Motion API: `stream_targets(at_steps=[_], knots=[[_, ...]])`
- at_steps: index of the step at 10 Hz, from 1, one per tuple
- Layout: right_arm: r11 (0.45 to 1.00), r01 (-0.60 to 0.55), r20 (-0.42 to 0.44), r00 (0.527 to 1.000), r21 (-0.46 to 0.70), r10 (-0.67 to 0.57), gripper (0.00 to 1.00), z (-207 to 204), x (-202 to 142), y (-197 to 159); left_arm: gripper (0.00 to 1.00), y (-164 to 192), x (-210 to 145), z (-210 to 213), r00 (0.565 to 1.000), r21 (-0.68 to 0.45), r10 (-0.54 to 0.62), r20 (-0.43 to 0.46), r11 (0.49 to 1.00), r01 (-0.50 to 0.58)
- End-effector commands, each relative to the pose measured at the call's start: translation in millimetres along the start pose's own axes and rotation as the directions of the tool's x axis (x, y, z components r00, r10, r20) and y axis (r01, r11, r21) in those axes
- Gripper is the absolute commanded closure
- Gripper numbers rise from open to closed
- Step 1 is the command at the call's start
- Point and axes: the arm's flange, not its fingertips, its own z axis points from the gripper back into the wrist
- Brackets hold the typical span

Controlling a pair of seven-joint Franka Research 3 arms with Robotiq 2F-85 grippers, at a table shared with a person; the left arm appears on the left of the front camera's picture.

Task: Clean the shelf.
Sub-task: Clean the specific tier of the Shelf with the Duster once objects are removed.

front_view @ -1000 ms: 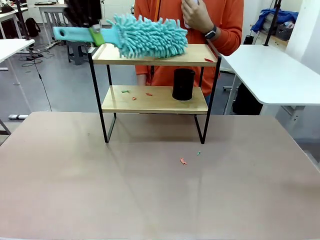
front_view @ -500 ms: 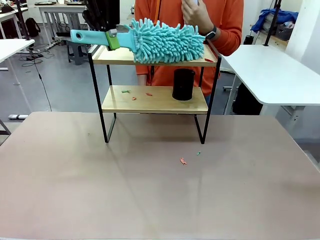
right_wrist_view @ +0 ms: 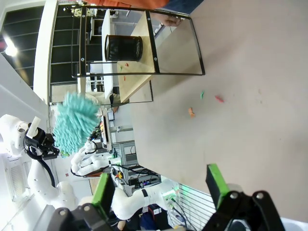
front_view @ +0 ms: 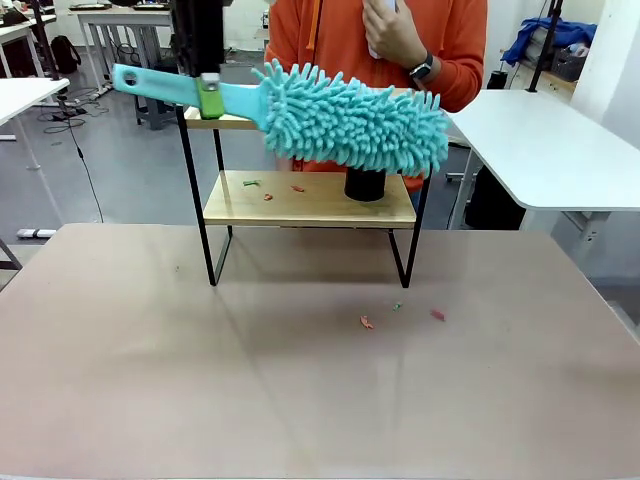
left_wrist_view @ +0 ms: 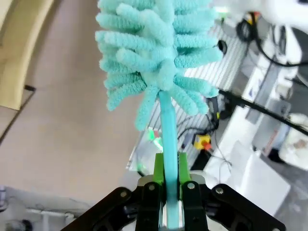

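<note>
The shelf (front_view: 225, 122) stands at the table's far side, a black frame with two light wooden boards. My left gripper (front_view: 208, 92) is shut on the handle of a teal fluffy duster (front_view: 355, 115), whose head hangs in front of the top board's right end, tilted down. In the left wrist view the green pads (left_wrist_view: 158, 169) clamp the duster's handle (left_wrist_view: 167, 130) below its head (left_wrist_view: 154, 53). A black mesh cup (front_view: 365, 185) and small scraps (front_view: 250, 183) sit on the lower board. My right gripper (right_wrist_view: 160, 187) is open, high over the table, facing the shelf (right_wrist_view: 144, 43).
Small red and green scraps (front_view: 367, 322) lie on the brown table in front of the shelf, another red scrap (front_view: 437, 315) to their right. A person in an orange top (front_view: 455, 40) stands behind the shelf with a hand raised. White tables (front_view: 545, 140) flank the scene.
The duster swept rightward along the top board and now hangs off its right front. The red scrap from the board's right end now lies on the table.
</note>
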Motion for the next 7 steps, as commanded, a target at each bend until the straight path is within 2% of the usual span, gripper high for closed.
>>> stream_targets(at_steps=[1,4,5,6,7], knots=[[0.999,-0.028,0.009,1.000,0.020,0.027,0.00,-1.6,1.7,1.0,0.88,4.5,-22.5,19.5,0.999,-0.001,-0.048,-0.009,0.999,0.048],[0.999,-0.028,0.009,1.000,0.020,0.027,0.00,-1.6,1.7,1.0,0.88,0.8,-49.5,25.5,0.995,-0.048,-0.087,0.041,0.995,0.089],[0.999,-0.028,0.009,1.000,0.020,0.027,0.00,-1.6,1.7,1.0,0.88,-0.9,-71.5,32.8,0.992,-0.057,-0.088,0.085,0.994,0.093],[0.999,-0.028,0.009,1.000,0.020,0.027,0.00,-1.6,1.7,1.0,0.88,6.3,-120.2,47.7,0.980,-0.059,-0.023,0.200,0.998,0.036],[0.999,-0.028,0.009,1.000,0.020,0.027,0.00,-1.6,1.7,1.0,0.88,20.3,-176.7,57.5,0.934,-0.065,0.127,0.335,0.992,-0.112]])
